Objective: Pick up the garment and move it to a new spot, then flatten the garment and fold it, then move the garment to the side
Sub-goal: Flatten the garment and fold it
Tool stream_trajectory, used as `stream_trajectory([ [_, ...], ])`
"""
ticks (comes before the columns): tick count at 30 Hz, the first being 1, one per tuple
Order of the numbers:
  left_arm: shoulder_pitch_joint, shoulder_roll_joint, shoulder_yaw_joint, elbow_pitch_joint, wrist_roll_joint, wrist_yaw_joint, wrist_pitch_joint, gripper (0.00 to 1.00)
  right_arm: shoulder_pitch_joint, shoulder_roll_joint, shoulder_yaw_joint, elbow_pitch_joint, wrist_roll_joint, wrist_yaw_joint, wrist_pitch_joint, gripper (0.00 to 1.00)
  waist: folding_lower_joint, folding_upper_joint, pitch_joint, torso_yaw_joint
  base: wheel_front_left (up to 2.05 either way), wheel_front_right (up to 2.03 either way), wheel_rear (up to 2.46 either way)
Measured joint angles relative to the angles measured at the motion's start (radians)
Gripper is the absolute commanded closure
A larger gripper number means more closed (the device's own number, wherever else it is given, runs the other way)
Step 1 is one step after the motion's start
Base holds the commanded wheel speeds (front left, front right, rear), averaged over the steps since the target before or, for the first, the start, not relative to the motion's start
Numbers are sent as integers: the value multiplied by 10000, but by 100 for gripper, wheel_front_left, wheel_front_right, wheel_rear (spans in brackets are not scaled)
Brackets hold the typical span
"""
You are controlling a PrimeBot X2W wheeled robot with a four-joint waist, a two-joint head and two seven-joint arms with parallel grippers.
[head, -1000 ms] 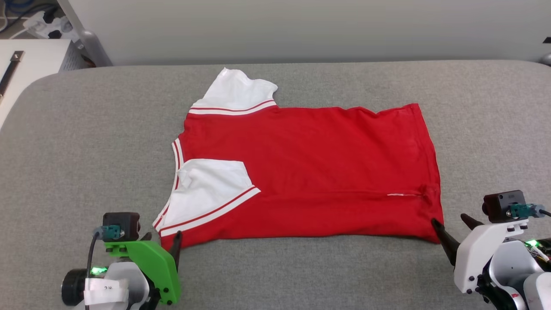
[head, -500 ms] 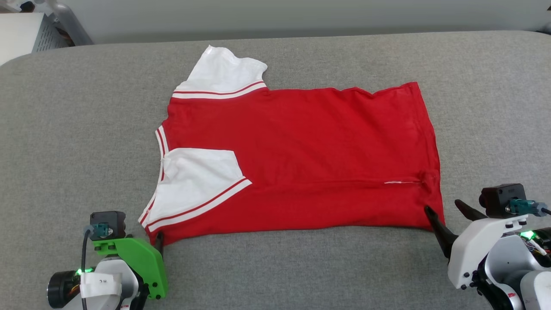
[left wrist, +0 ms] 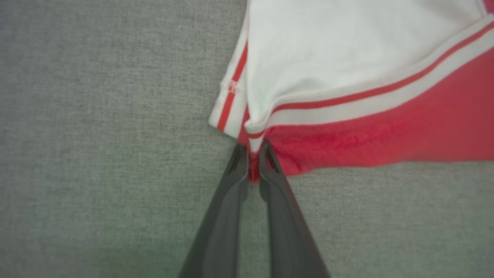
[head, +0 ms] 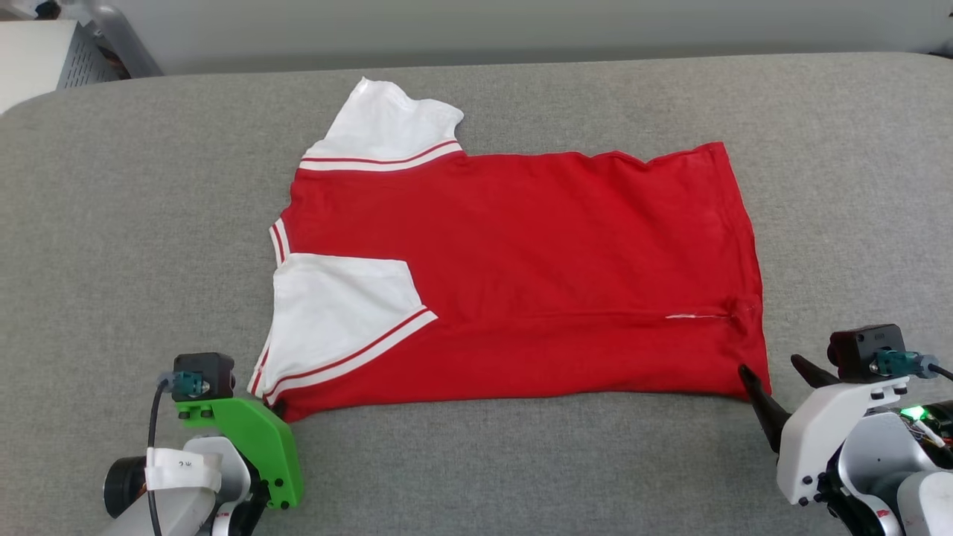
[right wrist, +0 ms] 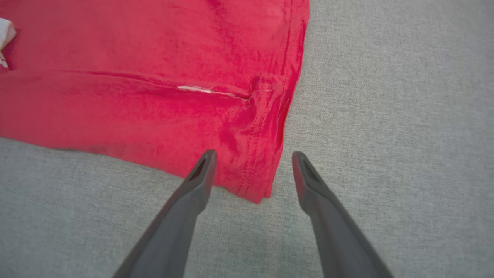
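The garment [head: 536,275] lies flat on the grey padded surface [head: 134,223], red side up, with one white sleeve at the back and the other folded onto the body at the near left. My left gripper [head: 277,408] is at its near left corner. The left wrist view shows that left gripper [left wrist: 252,152] shut on the red corner of the garment [left wrist: 366,127], just below the striped trim. My right gripper [head: 768,365] is at the near right corner. In the right wrist view the right gripper [right wrist: 253,153] stands open, its fingers on either side of the hem corner of the garment [right wrist: 154,77].
The grey surface [right wrist: 386,116] stretches wide on all sides of the garment. A pale wall [head: 521,30] runs along the back. A white cabinet [head: 37,59] and a grey post [head: 119,37] stand at the far left corner.
The camera tilted down early on. Since half a second ago my left gripper has closed on the near left corner of the garment. The right gripper has stayed open at the right corner.
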Motion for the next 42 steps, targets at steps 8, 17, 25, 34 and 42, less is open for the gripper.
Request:
stream_trajectory([
  [8,464,44,61,-740,-98,105,-293,100,24,77,-487,328,-408,0,368,0,0,0,-577,228,0,0,0],
  [17,604,566,173,-2514,-56,688,-153,100,-45,807,-1246,1051,-867,0,755,0,0,0,-666,647,0,0,0],
  [25,639,660,117,-3043,58,884,-52,100,-495,1298,-1708,1837,-1137,0,848,0,0,-1,-321,785,0,0,0],
  [34,630,642,0,-3010,104,884,104,100,-669,1392,-1749,2293,-1127,-4,1373,74,0,0,-71,912,0,0,0],
  [42,676,642,-52,-2656,-8,857,198,100,-758,1244,-1720,2470,-953,8,1267,100,0,-1,-437,879,0,0,0],
])
